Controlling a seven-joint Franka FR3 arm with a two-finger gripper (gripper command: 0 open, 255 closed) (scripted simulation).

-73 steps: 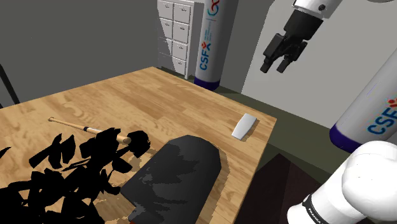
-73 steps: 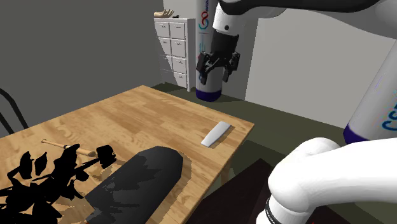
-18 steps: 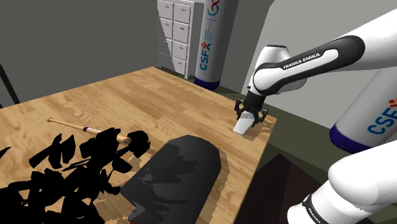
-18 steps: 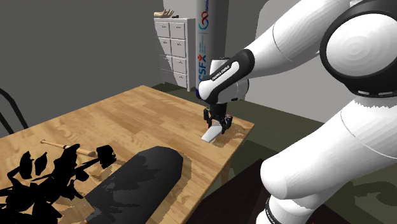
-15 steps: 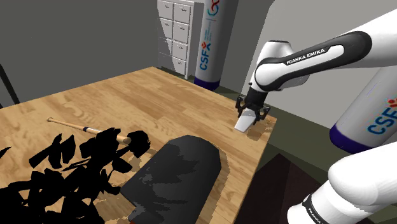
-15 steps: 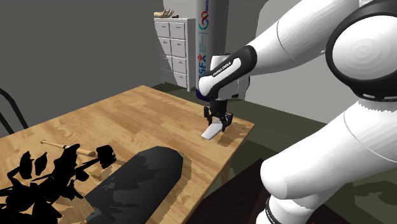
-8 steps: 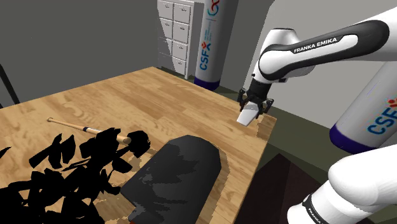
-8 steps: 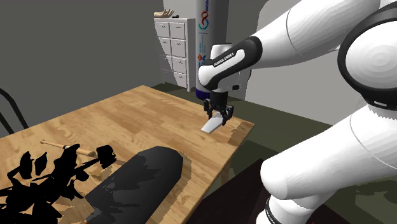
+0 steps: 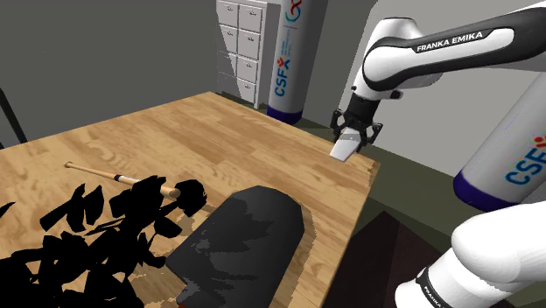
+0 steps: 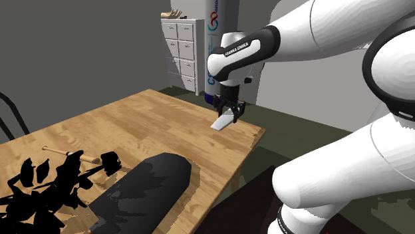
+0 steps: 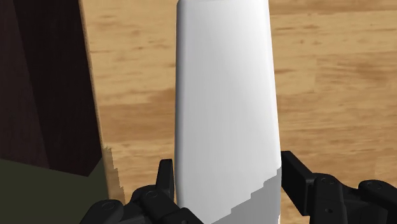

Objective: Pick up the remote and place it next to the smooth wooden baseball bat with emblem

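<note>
Wooden table (image 9: 175, 131), grey walls (image 9: 105, 44); end effector (image 9: 354, 136) clasps white remote (image 9: 343, 148).

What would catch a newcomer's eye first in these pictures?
The black gripper holds a plain white remote clear of the wooden table, above its right-hand corner in the shoulder view. Toward that view's lower left, a jagged black mass covers part of the baseball bat, beside a big dark rounded slab.

Grey walls (image 9: 105, 44), white drawer cabinet (image 9: 241, 44), wooden table (image 9: 219, 131)
</note>
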